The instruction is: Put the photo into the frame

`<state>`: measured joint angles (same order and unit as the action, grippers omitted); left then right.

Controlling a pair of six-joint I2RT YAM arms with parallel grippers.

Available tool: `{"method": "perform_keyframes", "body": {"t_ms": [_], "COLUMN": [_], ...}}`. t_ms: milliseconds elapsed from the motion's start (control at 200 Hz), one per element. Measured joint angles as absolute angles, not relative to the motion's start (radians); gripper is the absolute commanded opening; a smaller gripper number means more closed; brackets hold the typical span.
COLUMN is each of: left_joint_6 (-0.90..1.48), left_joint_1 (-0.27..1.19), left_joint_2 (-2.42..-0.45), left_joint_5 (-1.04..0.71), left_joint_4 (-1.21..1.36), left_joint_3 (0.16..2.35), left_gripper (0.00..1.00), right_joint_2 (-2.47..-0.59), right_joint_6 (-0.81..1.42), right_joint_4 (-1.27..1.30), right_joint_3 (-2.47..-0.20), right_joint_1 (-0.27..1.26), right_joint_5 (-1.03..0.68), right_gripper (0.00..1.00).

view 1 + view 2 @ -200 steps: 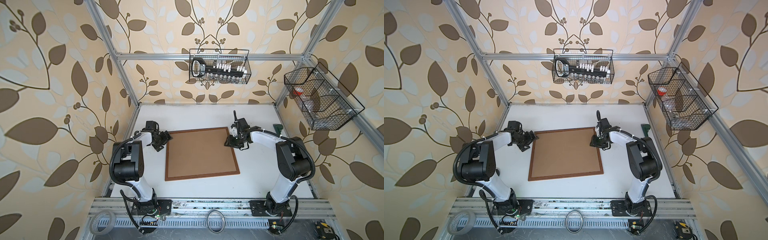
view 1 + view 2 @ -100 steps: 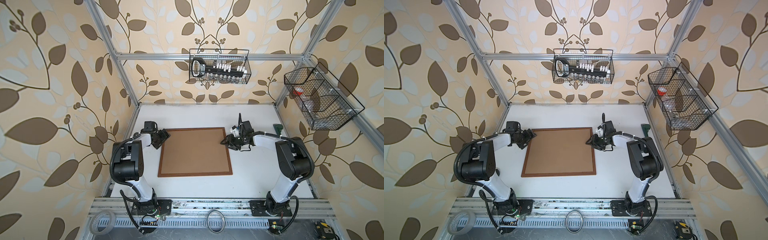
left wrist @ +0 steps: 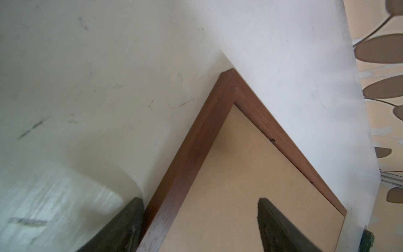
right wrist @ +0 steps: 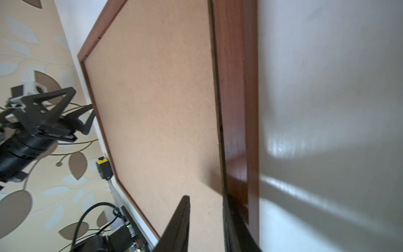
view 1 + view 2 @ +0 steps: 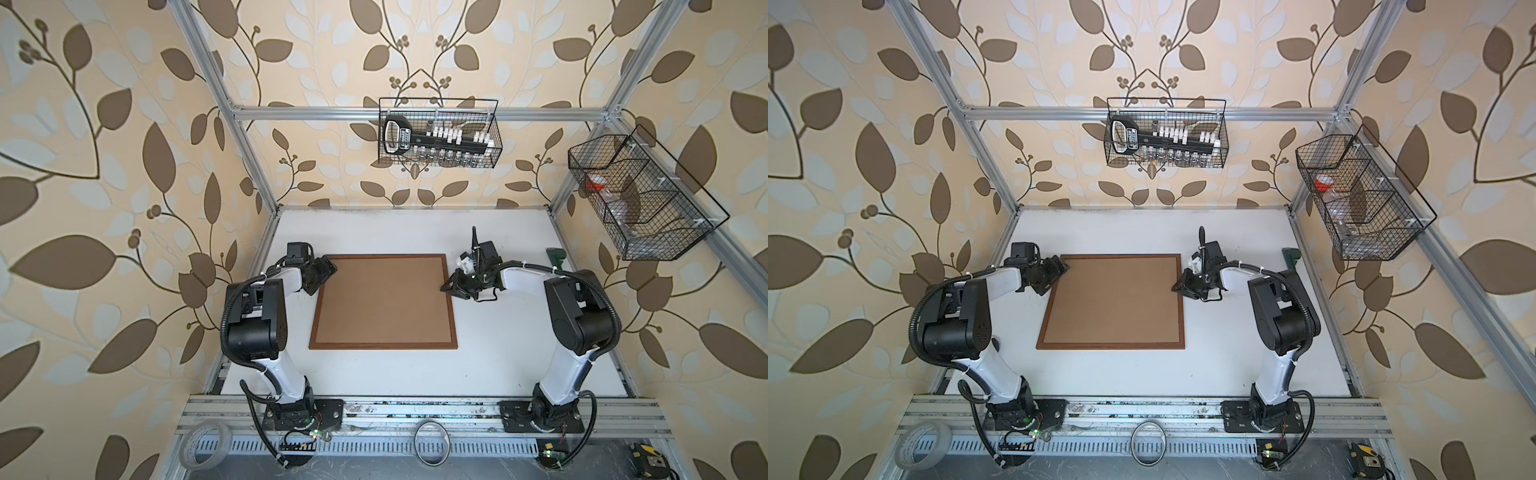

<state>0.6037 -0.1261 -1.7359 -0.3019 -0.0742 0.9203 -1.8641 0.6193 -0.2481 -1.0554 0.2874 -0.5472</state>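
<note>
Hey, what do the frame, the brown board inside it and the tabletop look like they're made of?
Frame: probably wood, reddish-brown stain, satin; grain streaks and a mitred corner show. Board: likely fibreboard or hardboard, matte tan, finely speckled, no grain. Tabletop: white, smooth, slightly glossy, scuffed; laminate or painted, unclear.

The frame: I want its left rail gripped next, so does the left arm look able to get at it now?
Probably yes: the left gripper is open astride a rail of the frame near its far corner, one finger over the table, one over the backing board, nothing else between.
</note>
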Motion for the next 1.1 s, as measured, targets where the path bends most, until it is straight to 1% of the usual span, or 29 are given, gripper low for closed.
{"method": "perform_keyframes", "body": {"t_ms": [105, 340, 485, 540, 580, 705, 805, 880, 1100], "left_joint_6": [0.601, 0.601, 0.602, 0.602, 0.601, 0.600, 0.592, 0.583, 0.579], "left_joint_1": [-0.126, -0.126, -0.124, -0.124, -0.124, -0.124, -0.124, -0.122, -0.110], "left_joint_2": [-1.737, -1.737, -1.739, -1.739, -1.739, -1.739, -1.739, -1.739, -1.726], "left_joint_5": [-0.298, -0.297, -0.316, -0.316, -0.316, -0.316, -0.316, -0.319, -0.355], "left_joint_4": [-0.071, -0.070, -0.067, -0.067, -0.068, -0.073, -0.088, -0.121, -0.227], "left_joint_3": [0.920, 0.920, 0.921, 0.921, 0.921, 0.923, 0.932, 0.943, 0.962], "left_gripper": [0.83, 0.83, 0.83, 0.83, 0.82, 0.83, 0.83, 0.83, 0.86], "right_joint_2": [-1.875, -1.927, -2.008, -2.033, -2.048, -2.065, -2.057, -2.039, -1.977], "right_joint_6": [0.579, 0.493, 0.445, 0.432, 0.422, 0.395, 0.377, 0.364, 0.380], "right_joint_4": [-0.340, -0.565, -0.662, -0.698, -0.721, -0.757, -0.758, -0.752, -0.652], "right_joint_3": [-1.113, -1.282, -1.382, -1.417, -1.436, -1.462, -1.463, -1.456, -1.411], "right_joint_1": [0.329, 0.503, 0.594, 0.617, 0.633, 0.663, 0.666, 0.645, 0.496], "right_joint_5": [-0.435, -0.035, 0.163, 0.216, 0.258, 0.354, 0.371, 0.332, -0.011], "right_gripper": [0.24, 0.29, 0.27, 0.30, 0.35, 0.39, 0.39, 0.41, 0.48]}}
